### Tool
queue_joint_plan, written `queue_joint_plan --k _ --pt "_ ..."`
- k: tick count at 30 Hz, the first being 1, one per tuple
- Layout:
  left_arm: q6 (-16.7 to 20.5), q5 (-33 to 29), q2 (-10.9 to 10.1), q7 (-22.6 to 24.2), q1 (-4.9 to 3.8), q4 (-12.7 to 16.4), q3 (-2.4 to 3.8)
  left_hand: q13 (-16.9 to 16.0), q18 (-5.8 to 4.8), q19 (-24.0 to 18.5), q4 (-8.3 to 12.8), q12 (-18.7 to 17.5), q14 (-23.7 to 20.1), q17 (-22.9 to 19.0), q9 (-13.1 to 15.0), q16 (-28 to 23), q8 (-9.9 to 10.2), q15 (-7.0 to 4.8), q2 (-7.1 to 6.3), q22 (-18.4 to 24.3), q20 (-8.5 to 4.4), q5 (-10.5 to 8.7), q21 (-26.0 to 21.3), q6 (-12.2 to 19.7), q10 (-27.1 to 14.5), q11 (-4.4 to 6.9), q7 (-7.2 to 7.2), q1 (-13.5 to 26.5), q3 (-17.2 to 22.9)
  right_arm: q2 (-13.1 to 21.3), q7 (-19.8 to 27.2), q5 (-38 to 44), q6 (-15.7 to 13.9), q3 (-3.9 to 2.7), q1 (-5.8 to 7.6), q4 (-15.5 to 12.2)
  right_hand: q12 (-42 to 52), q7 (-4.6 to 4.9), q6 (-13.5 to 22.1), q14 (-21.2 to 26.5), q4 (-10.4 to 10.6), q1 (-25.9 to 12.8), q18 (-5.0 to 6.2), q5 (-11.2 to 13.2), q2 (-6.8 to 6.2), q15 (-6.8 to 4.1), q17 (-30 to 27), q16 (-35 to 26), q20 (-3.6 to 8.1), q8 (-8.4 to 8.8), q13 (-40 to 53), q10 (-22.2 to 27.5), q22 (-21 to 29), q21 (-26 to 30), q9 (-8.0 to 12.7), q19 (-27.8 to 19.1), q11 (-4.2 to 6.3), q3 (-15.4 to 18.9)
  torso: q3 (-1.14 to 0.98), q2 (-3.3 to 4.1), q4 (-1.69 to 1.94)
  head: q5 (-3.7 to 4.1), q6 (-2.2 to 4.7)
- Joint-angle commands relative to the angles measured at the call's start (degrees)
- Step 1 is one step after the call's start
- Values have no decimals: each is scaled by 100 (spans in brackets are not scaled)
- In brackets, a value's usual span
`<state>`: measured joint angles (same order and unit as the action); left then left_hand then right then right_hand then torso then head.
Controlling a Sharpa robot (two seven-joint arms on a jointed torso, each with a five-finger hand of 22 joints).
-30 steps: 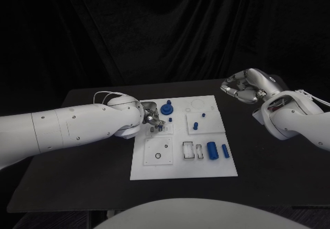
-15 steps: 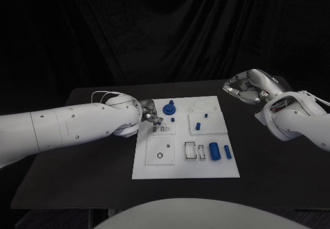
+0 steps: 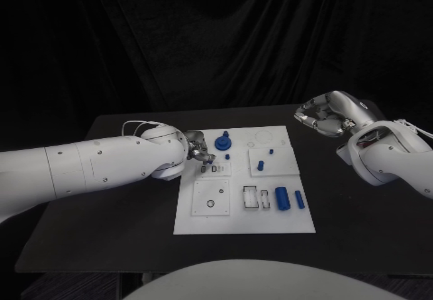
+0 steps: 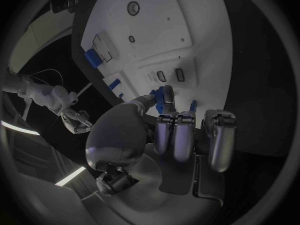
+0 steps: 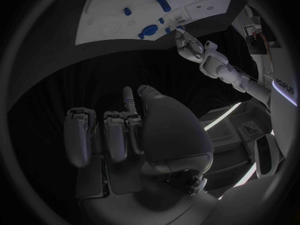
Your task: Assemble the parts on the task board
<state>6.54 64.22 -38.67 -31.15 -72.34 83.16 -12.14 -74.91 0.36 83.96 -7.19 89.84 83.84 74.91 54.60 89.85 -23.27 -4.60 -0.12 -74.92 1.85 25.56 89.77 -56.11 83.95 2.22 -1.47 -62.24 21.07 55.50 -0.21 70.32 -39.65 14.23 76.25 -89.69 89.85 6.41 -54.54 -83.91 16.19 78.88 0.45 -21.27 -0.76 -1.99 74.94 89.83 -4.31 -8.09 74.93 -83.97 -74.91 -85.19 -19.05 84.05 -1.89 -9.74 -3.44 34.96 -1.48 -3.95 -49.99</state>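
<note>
The white task board lies mid-table. On it stand a blue knob, a small blue peg and two blue cylinders near its right edge. My left hand hovers at the board's upper left edge, beside the knob and just above two small slots. In the left wrist view my left hand has its fingers curled, and its thumb reaches to a blue piece; a grip cannot be made out. My right hand hangs off the board's far right corner, fingers curled, holding nothing.
The black table spreads wide on both sides of the board. A square inset with a small ring hole and two rectangular cut-outs sit in the board's near half. In the right wrist view, my left hand shows at the board.
My left hand has drawn slightly back from the two small slots toward the board's left edge. The right hand has stayed where it was.
</note>
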Motion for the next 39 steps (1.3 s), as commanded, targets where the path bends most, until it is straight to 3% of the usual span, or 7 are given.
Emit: queue_joint_plan --k 1,15,32,39 --pt "27 -5 27 113 37 -4 4 -1509 -36 604 27 16 616 1509 7 15 20 -40 -29 -1508 -31 -21 23 -37 605 28 9 35 47 -4 -93 14 19 -4 -11 4 15 21 -23 -609 6 54 96 -20 -12 49 1506 17 -37 27 1507 -603 -1322 33 8 280 -35 -43 -6 -4 -10 2 -1" --pt "42 -5 57 126 200 -21 5 -1509 -36 604 26 16 616 1509 8 15 45 -39 -35 -1508 -30 -30 23 -33 605 26 7 49 74 1 -114 14 44 -4 -11 9 15 22 -24 -609 7 62 98 -31 -13 52 1506 17 -41 32 1507 -603 -1320 39 10 276 -36 -51 -11 -5 -10 -7 -1" --pt "143 -5 84 227 289 -70 5 -1509 -36 604 16 16 616 1509 12 15 82 -36 -43 -1508 -29 -58 23 -33 605 21 -1 83 105 2 -108 14 48 -4 -13 8 15 24 -28 -609 8 70 101 -42 -18 54 1506 17 -45 36 1507 -603 -1316 49 11 270 -38 -57 -7 -5 -10 -2 -1" --pt "238 -5 87 296 325 -88 5 -1509 -36 604 -18 16 616 1509 28 15 130 -29 -44 -1508 -23 -151 23 -57 605 13 -9 148 139 10 -109 14 51 -4 -15 5 15 24 -28 -609 8 70 101 -42 -18 54 1506 17 -45 36 1507 -603 -1316 49 11 270 -38 -57 -7 0 -12 7 -1"
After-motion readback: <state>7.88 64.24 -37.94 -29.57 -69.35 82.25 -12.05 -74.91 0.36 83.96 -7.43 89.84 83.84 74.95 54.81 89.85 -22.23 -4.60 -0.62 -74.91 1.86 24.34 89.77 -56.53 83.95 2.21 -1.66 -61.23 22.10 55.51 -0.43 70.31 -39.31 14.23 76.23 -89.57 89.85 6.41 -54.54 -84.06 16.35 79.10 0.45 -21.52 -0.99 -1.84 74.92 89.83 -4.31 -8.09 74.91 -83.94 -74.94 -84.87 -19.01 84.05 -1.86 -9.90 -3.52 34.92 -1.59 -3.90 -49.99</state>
